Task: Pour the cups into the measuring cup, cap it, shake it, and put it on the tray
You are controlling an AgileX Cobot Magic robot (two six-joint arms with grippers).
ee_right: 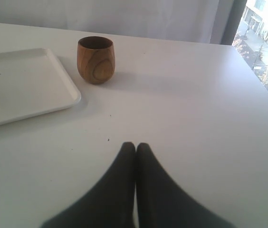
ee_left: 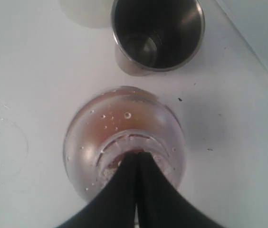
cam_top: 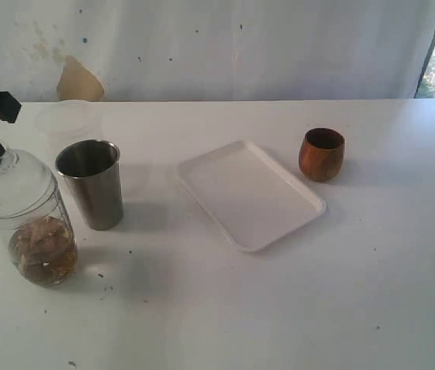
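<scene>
White bench (cam_top: 295,308) bears the brown-filled measuring cup (cam_top: 31,223) just beside the steel tumbler (cam_top: 92,183), closed left gripper (ee_left: 136,153) on its top, so I'd press down squarely; right gripper (ee_right: 135,145) closed, empty.

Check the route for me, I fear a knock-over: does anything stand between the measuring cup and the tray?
Yes, partly. The steel tumbler stands close beside the measuring cup, on the side toward the tray and slightly farther back. The table in front of both looks bare, so a path there seems free.
</scene>
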